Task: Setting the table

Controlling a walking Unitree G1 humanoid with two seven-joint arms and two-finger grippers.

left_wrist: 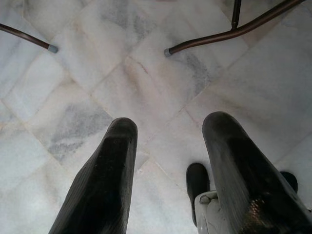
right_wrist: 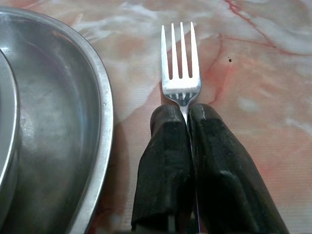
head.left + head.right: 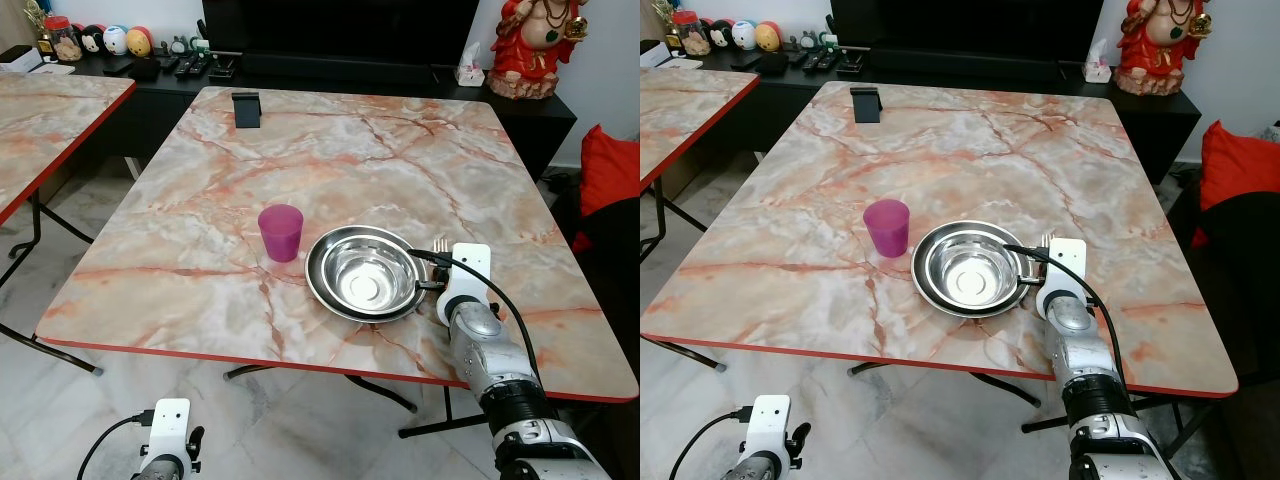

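Note:
A steel bowl [image 3: 365,278] sits inside a steel plate [image 3: 325,290] near the front of the marble table [image 3: 200,200], with a purple cup [image 3: 280,232] just to its left. My right gripper [image 2: 187,117] is shut on a silver fork [image 2: 180,63], whose tines [image 3: 440,244] point away over the table right beside the plate's right rim [image 2: 100,126]. The fork lies low, at or just above the tabletop. My left gripper [image 1: 168,141] hangs open below the table's front edge, over the floor.
A black phone stand [image 3: 246,108] sits at the table's far left. A second marble table [image 3: 50,120] stands to the left. Behind are a dark sideboard with remotes [image 3: 190,66], a tissue box [image 3: 469,72] and a red statue [image 3: 535,45]. A red cushion [image 3: 610,175] lies right.

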